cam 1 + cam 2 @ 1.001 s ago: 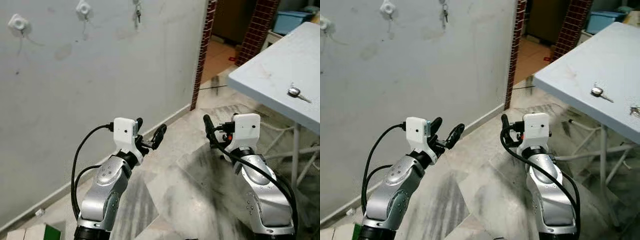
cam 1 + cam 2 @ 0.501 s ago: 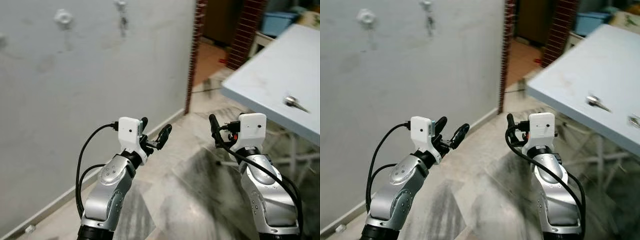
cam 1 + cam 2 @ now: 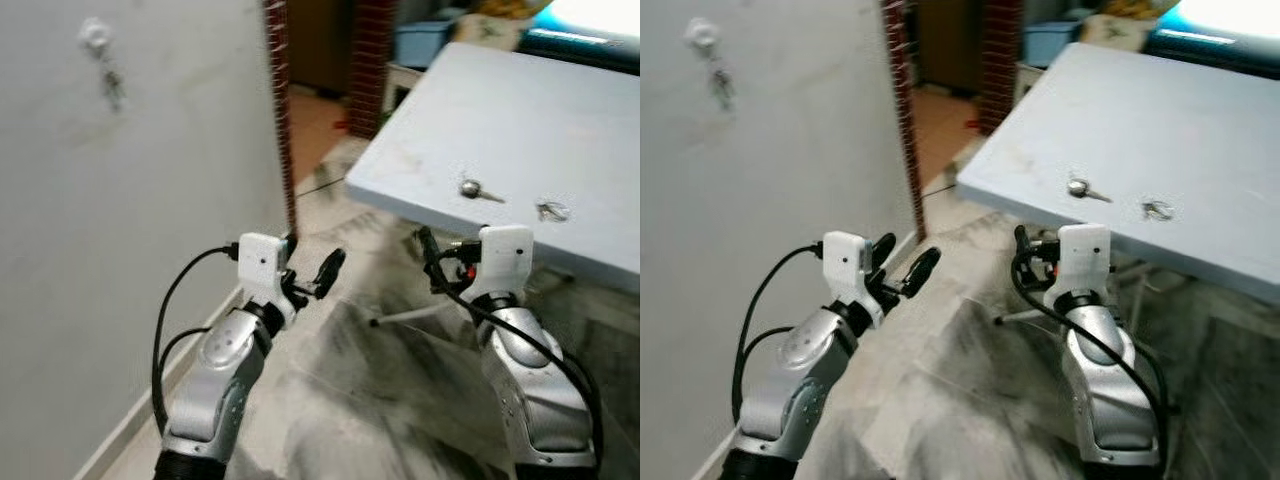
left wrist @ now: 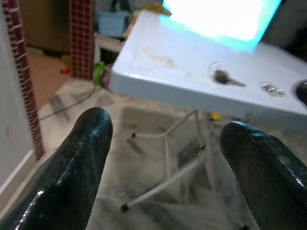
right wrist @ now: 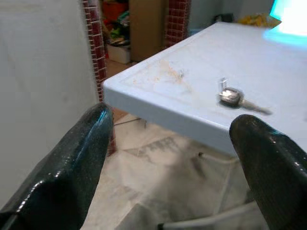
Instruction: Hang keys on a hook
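A silver key with a dark head (image 3: pixel 478 190) lies on the pale blue table (image 3: pixel 500 110), and a small key bunch (image 3: pixel 550 211) lies just to its right. The right wrist view has the dark-headed key (image 5: pixel 233 98) ahead, past the table's corner. High on the grey wall at the left is a white hook (image 3: pixel 96 35) with something small hanging from it (image 3: pixel 113 85). My left gripper (image 3: pixel 308 266) is open and empty, held over the floor near the wall's end. My right gripper (image 3: pixel 438 262) is open and empty, in front of the table's near edge and a little higher than its top.
Red brick door posts (image 3: pixel 278 110) frame a doorway behind the wall's end, with a blue bin (image 3: pixel 420 40) beyond. White table legs (image 3: pixel 420 315) cross under the table. Grey marble floor (image 3: pixel 360 400) lies below both arms.
The camera has swung right: the wall and its hooks slid left and the table fills more of the view, with the key bunch now visible. Both arms hold the same pose.
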You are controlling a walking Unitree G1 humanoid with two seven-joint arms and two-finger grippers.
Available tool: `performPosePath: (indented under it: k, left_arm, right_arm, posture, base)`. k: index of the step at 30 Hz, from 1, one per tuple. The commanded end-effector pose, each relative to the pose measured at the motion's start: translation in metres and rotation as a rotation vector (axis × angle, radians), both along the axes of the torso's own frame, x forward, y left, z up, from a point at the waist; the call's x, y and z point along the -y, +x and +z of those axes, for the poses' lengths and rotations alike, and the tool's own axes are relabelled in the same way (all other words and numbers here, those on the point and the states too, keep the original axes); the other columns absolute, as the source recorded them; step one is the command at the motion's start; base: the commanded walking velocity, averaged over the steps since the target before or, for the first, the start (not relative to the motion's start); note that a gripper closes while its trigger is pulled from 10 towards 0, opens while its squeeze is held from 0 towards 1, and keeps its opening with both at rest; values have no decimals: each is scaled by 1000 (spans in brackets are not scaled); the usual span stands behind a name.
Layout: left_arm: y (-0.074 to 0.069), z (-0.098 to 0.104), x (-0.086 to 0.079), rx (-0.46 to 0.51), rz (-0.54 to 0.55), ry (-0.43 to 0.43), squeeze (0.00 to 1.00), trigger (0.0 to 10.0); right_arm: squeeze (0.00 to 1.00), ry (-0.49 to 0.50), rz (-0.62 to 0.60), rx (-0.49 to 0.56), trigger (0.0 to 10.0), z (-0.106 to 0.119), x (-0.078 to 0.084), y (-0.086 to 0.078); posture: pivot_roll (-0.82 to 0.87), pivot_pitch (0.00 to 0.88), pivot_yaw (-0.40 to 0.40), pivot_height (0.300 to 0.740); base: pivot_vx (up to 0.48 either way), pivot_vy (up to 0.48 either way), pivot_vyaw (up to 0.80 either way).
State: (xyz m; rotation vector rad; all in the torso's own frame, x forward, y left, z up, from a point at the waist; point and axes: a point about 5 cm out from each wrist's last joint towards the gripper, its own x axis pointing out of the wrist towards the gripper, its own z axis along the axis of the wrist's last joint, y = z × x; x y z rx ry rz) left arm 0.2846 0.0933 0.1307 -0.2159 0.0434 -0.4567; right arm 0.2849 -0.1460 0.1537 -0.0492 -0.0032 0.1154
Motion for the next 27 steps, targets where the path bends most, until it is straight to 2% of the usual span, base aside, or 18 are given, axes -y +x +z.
performPosePath:
  k: [1,13,27]
  left_arm:
    - [-1,3,6,11,-23,-3,0,10000]
    - [-2,2,8,6,-30,-3,0,10000]
    - [-1,2,9,6,-37,2,0,10000]
  right_arm:
    - [0,-6,-18,8,10000,2,5,1]
    - [0,-6,-18,7,10000,2,5,1]
    - [0,-3,-11,15,10000,3,3,1]
  posture:
    - [-91,112,57,740]
    - [-91,111,60,740]
    - [-91,109,60,740]
  base:
    - [255,0,-663]
    - [255,0,-547]
    - [255,0,0]
